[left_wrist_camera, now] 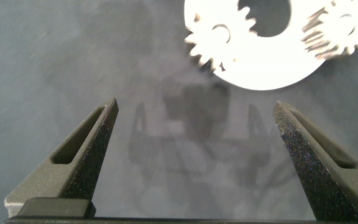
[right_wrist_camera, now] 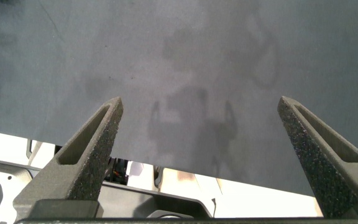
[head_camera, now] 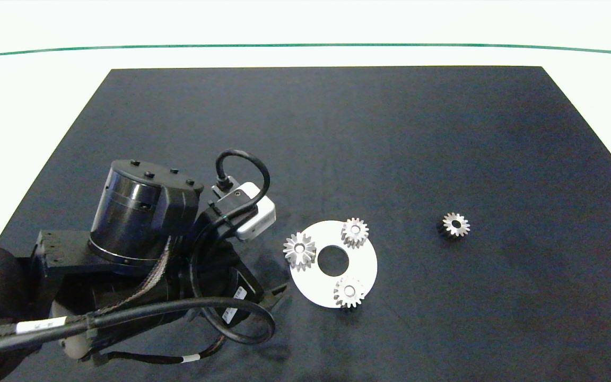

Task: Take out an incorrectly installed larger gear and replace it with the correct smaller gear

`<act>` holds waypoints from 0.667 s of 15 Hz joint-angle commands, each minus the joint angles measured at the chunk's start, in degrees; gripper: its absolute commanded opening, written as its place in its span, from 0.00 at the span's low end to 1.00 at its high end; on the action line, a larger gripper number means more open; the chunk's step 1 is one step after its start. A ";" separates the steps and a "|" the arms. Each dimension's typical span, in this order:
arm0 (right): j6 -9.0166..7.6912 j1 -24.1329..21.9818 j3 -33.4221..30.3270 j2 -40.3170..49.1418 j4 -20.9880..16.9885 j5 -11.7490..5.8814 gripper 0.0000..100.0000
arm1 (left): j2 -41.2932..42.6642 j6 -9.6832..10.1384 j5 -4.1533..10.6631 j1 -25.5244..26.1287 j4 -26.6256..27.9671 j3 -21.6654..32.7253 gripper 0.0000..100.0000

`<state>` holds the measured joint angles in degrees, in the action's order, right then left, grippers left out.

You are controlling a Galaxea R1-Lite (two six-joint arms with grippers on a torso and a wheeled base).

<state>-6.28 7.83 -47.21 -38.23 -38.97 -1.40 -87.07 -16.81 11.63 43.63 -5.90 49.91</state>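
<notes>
Bench [head_camera: 337,132] under a dark mat carries the left gripper [left_wrist_camera: 194,134] a little left of its middle, fingers spread wide and holding nothing, just beside a white disc [head_camera: 361,265] that bears three gears. The larger gear [head_camera: 299,250] overhangs the disc's left rim, nearest those fingers, so a careless closing could shove the light disc or disturb its two neighbours. The smaller gear [head_camera: 455,224] lies well apart toward the right edge, and the right gripper [right_wrist_camera: 197,149], also agape and empty, hangs over the mat's edge.

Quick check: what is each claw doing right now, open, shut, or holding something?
Left claw: open, empty, over the mat just short of the white disc.
Right claw: open, empty, out of the head view.
</notes>
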 commanded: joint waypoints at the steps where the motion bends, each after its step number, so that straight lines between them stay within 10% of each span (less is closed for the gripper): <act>1: -0.05 0.08 0.46 0.26 -0.23 0.00 1.00 | -3.90 0.73 0.15 1.19 -0.08 2.04 1.00; 10: -0.05 0.17 1.07 1.14 -0.14 0.17 1.00 | -10.05 2.92 0.67 2.86 -0.08 8.01 1.00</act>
<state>-6.25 7.91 -46.10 -37.25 -38.91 -1.21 -96.06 -13.75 12.29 46.14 -5.97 57.38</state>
